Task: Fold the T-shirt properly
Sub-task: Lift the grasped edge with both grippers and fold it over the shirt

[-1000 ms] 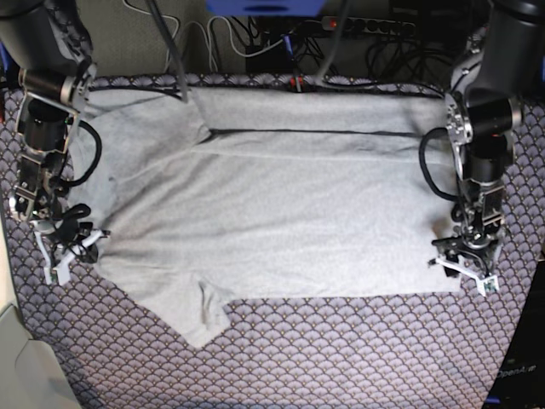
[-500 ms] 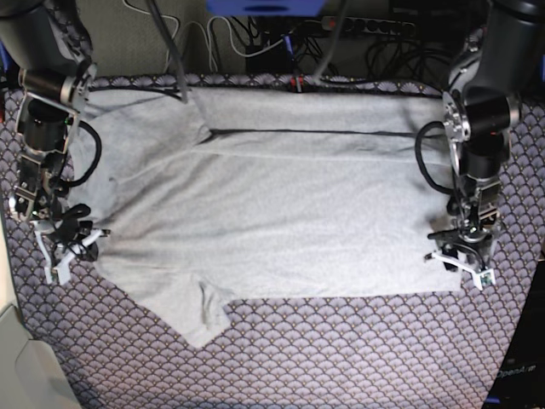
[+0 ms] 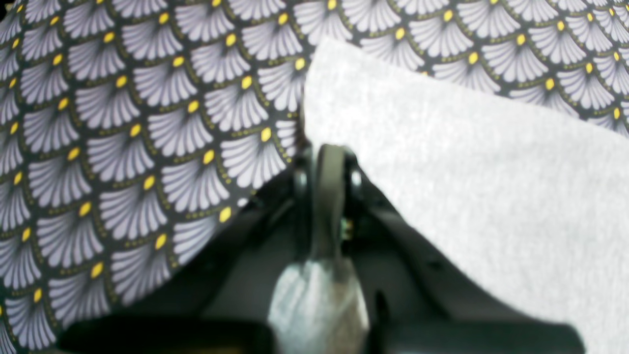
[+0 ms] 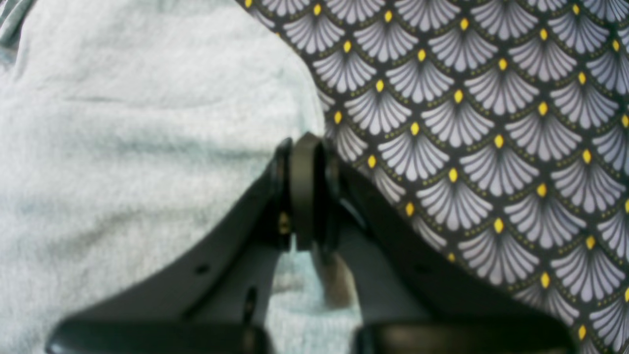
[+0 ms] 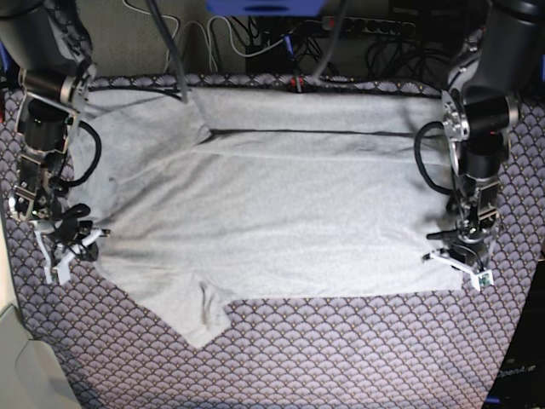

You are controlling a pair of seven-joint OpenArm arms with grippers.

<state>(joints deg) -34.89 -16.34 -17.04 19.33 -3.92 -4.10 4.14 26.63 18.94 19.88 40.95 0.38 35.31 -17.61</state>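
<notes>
Both tools, left (image 3: 327, 196) and right (image 4: 307, 191), pinch closed on opposite side edges of the T-shirt (image 5: 281, 213), spread across the desk's patterned tablecloth (image 5: 341, 358), and an uneven lift could drag that loose sleeve (image 5: 200, 315) crooked!

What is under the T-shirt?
Patterned cloth shows all along the near edge of the T-shirt, so it seems to continue underneath. Whatever else lies under the shirt is covered and cannot be seen.
</notes>
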